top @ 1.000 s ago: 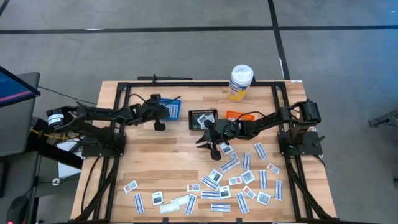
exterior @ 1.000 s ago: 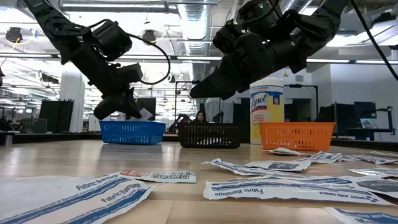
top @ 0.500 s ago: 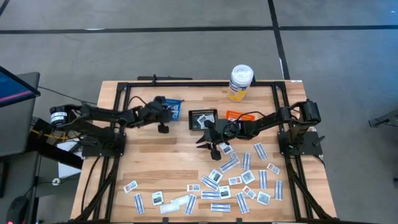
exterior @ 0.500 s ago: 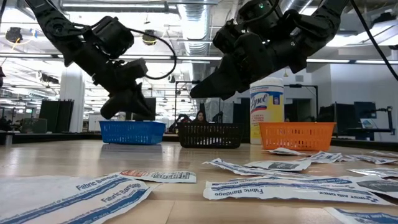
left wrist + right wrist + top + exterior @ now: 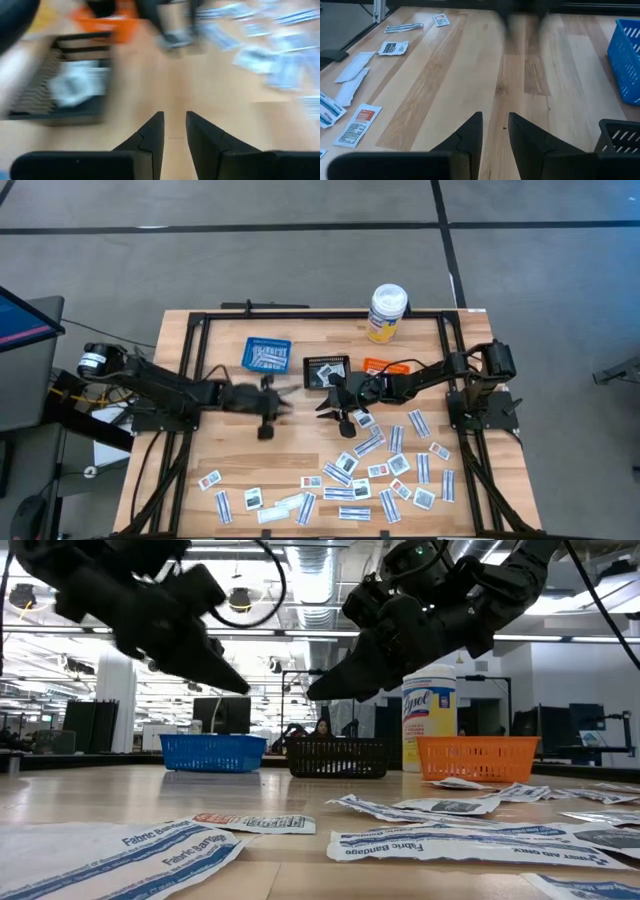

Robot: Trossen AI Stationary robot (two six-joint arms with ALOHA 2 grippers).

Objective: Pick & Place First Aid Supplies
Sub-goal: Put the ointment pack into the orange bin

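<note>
Left pincer (image 5: 277,406) narrowly open, empty, above bare wooden surface (image 5: 230,450), right pincer (image 5: 333,408) narrowly open, empty, near scattered flat white packets (image 5: 370,470)

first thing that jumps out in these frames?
The spread of small white first aid packets scattered over the near right part of the wooden table. Next, three small baskets in a row at the far side, blue, black and orange, with a tall white bottle behind them. Both tools hang empty above bare wood mid-table: left tool, right tool.
</note>
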